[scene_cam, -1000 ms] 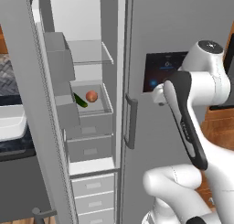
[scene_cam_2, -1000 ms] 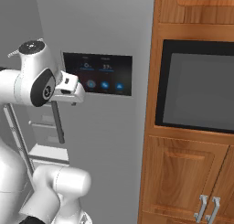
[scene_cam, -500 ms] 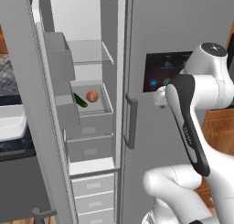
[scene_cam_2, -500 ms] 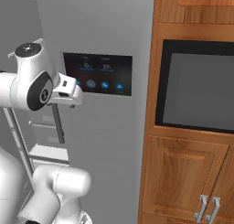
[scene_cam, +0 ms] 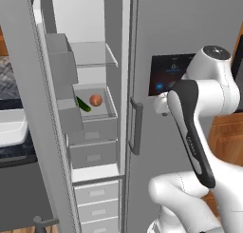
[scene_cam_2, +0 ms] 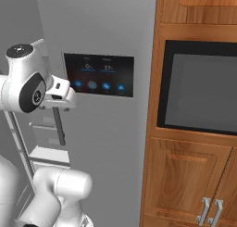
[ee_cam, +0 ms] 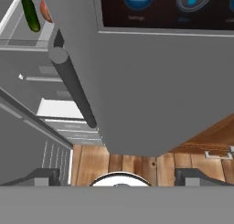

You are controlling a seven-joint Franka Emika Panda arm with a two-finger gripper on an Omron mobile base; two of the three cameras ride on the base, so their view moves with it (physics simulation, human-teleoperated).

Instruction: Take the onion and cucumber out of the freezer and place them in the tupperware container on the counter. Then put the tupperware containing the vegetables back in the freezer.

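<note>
The freezer stands open, its door swung out to the left. In a grey bin on a middle shelf the onion lies next to the cucumber. Both also show at the top left of the hand view: onion, cucumber. My gripper hovers in front of the closed fridge door, below the touch panel, right of the freezer opening. Its jaws are open and empty. The white tupperware container sits on the dark counter at the left edge, partly behind the freezer door.
A vertical bar handle runs down the closed fridge door close to my hand. The dark touch panel is just above it. A built-in oven and wooden cabinets stand to the right. Freezer drawers fill the lower part.
My hand has drifted slightly left and down in front of the fridge door. The jaws stay open. The onion and cucumber have not moved.
</note>
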